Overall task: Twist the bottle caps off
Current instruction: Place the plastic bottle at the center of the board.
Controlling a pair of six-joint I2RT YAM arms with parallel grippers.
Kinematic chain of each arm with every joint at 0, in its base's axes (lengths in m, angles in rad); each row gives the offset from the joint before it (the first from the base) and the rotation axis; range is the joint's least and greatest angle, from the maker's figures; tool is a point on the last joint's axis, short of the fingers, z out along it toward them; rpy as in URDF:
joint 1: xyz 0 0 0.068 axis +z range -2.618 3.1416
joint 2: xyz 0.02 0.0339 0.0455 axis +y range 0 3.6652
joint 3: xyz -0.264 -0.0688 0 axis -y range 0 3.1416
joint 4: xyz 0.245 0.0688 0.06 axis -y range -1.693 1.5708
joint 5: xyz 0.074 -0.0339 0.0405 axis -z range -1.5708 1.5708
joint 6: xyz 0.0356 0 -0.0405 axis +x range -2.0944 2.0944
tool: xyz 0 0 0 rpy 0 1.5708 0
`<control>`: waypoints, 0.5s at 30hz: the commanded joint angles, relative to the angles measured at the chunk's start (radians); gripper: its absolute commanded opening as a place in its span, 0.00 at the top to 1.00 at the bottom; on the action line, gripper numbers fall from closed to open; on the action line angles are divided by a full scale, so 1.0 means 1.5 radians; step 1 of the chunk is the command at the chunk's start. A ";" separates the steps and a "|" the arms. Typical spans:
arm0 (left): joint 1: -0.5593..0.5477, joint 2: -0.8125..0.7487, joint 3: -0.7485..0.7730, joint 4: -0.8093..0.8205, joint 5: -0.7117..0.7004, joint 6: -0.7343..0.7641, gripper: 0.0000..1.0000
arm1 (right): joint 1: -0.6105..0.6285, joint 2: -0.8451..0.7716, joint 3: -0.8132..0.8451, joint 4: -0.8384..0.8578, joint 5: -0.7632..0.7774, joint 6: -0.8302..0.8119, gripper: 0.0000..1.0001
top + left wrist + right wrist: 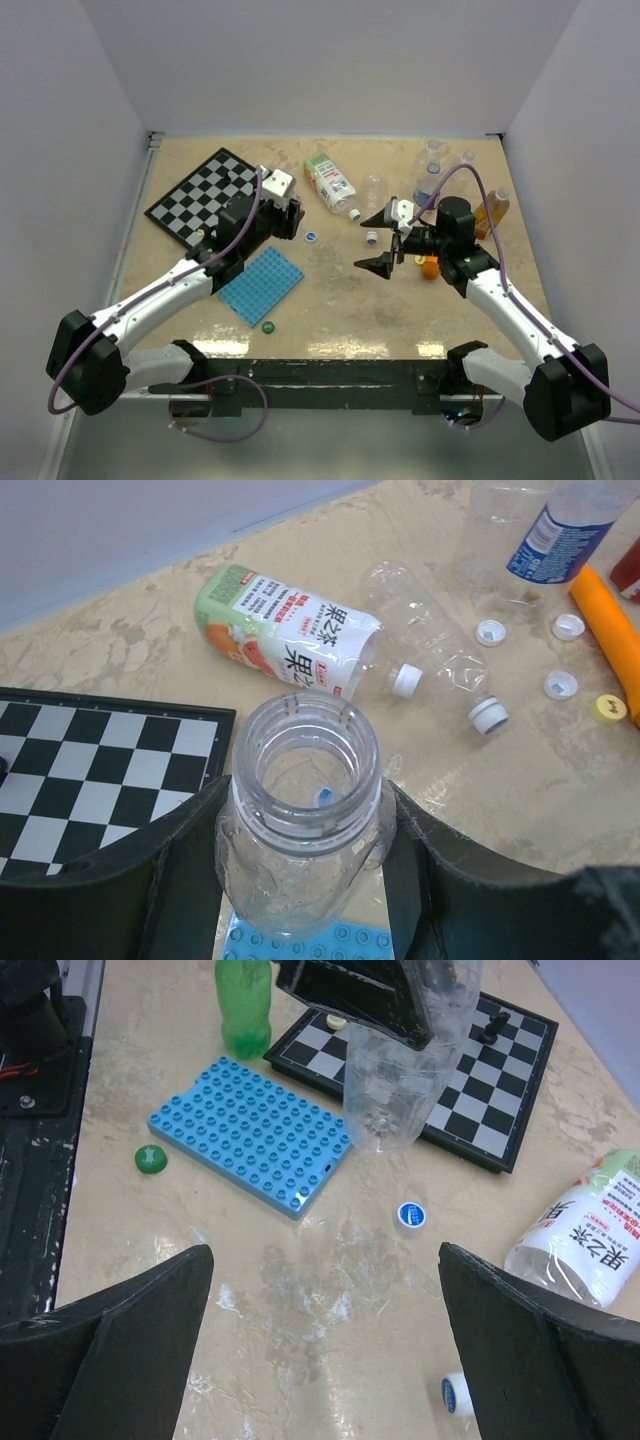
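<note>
the left hand (285, 215) pinches an upright clear bottle (300, 810) whose neck is already bare, with a green cap (267, 326) loose by the near edge of the worktop (340, 320) and a blue cap (311, 237) loose near its middle. further right, toward the far edge, the labelled bottle (290, 640) and the lying clear bottle (430, 650) each carry a white cap (405, 680), so i judge those two are left, while loose caps (490, 632) lie toward the far right corner. the right hand (378, 242) hovers spread and empty
</note>
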 commanded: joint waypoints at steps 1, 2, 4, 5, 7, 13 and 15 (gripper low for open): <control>0.035 0.036 -0.011 0.105 0.016 0.010 0.75 | -0.002 -0.001 0.027 0.003 0.008 -0.010 0.02; 0.047 0.048 -0.015 0.122 0.023 0.010 0.75 | -0.002 -0.001 0.027 0.004 0.007 -0.012 0.02; 0.058 0.071 -0.024 0.154 0.037 0.008 0.75 | -0.002 0.000 0.028 0.003 0.008 -0.013 0.02; 0.063 0.083 -0.023 0.164 0.044 0.005 0.75 | -0.002 0.001 0.028 0.002 0.008 -0.012 0.02; 0.071 0.106 -0.021 0.179 0.054 -0.002 0.75 | -0.002 0.001 0.028 0.002 0.007 -0.014 0.02; 0.090 0.155 -0.035 0.226 0.057 -0.014 0.75 | -0.002 0.002 0.029 -0.002 0.009 -0.019 0.02; 0.096 0.164 -0.043 0.243 0.054 -0.018 0.75 | -0.002 0.002 0.029 -0.003 0.008 -0.019 0.02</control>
